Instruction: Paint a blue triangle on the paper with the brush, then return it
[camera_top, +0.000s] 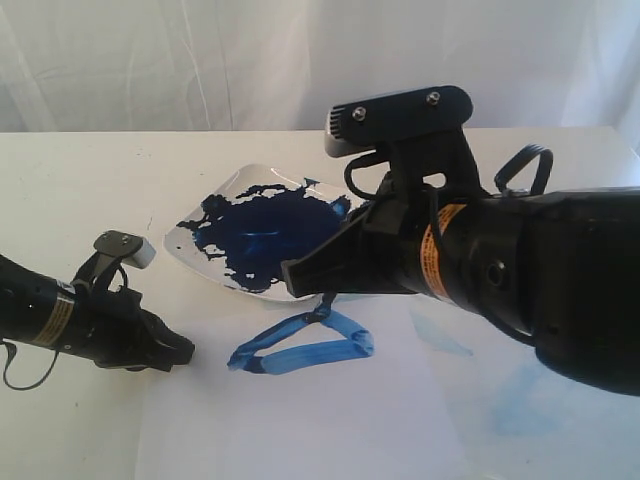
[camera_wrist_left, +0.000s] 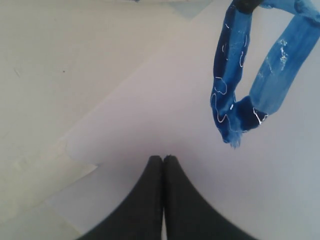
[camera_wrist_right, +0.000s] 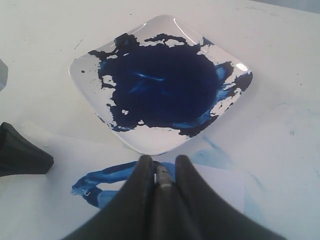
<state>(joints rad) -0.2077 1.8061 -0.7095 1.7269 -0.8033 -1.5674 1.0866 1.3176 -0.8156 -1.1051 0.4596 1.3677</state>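
The blue triangle (camera_top: 300, 347) lies flat on the paper (camera_top: 330, 425), just in front of the dish. My right gripper (camera_top: 300, 275) hovers over the triangle's far corner, shut on the brush (camera_top: 322, 306), whose tip points down onto the blue stroke. In the right wrist view the brush's silver band (camera_wrist_right: 162, 176) shows between the fingers of the right gripper (camera_wrist_right: 161, 162), with the triangle (camera_wrist_right: 100, 178) beneath. My left gripper (camera_top: 175, 352) rests low on the paper's left part, shut and holding nothing. The left wrist view shows the left gripper (camera_wrist_left: 163, 157) over the paper (camera_wrist_left: 165, 100), the triangle (camera_wrist_left: 227, 75) a little ahead.
A white square dish (camera_top: 182, 236) with a dark blue paint pool (camera_top: 270, 235) sits behind the triangle; its rim (camera_wrist_right: 150, 145) is close to the brush. Faint pale-blue smears (camera_top: 520, 400) mark the table on the right. A white cloth backdrop hangs behind.
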